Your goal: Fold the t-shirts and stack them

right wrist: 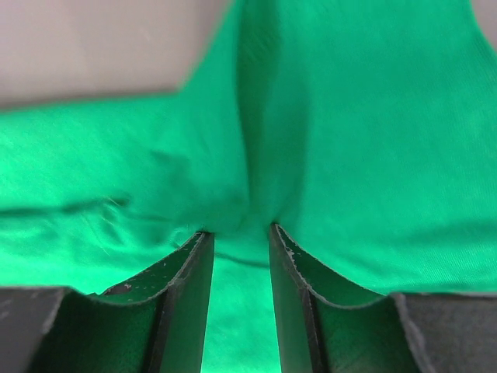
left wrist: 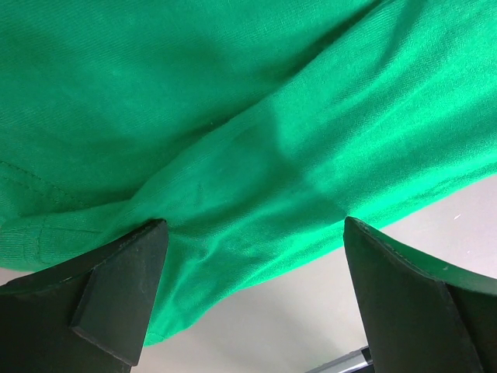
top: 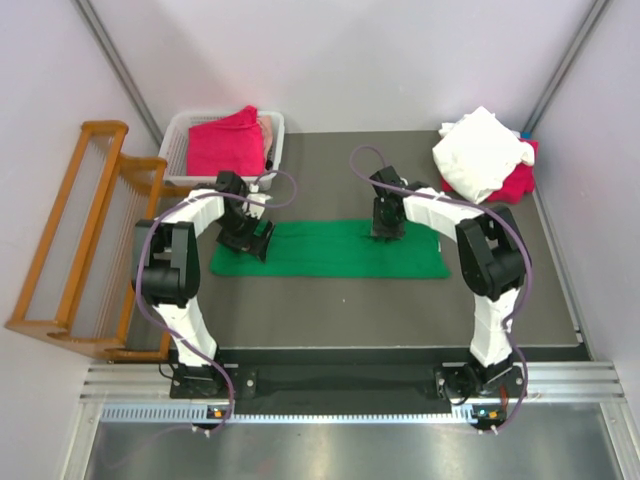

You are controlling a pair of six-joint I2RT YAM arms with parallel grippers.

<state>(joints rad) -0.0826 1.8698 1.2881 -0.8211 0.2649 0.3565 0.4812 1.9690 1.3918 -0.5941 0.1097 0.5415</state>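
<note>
The green t-shirt [top: 330, 250] lies flat at the middle of the table [top: 400, 310], folded into a long band that runs from 9 o'clock to 3 o'clock in my overhead view. Its near edge looks straight, and its 3 o'clock end is squared off.

My left tool [top: 255, 240] sits over the band's 9 o'clock end. On the left wrist view the tool [left wrist: 255, 225] stands wide, its two dark fingers [left wrist: 116, 295] far apart with green cloth [left wrist: 272, 116] spread between and beyond them. A soft fold runs diagonally across that view, and pale table shows past the cloth's edge toward 5 o'clock. Nothing is gripped on this side.

My right tool [top: 383, 232] is down on the far edge of the band, a little toward 3 o'clock from its middle. On the right wrist view the tool [right wrist: 239, 231] is narrow, and a ridge of green cloth [right wrist: 373, 140] gathers right at the fingertips, with a crease running away from them toward 12 o'clock. I don't read that as a pinch on the shirt yet.

Toward 1 o'clock, at the far right corner of the table, a white t-shirt [top: 480, 155] sits bunched on top of a red t-shirt [top: 518, 182]. Toward 11 o'clock, a crimson t-shirt [top: 228, 145] fills the white slatted basket [top: 178, 130]. Toward 9 o'clock, off the table's left side, stands the orange wooden rack [top: 75, 240].
</note>
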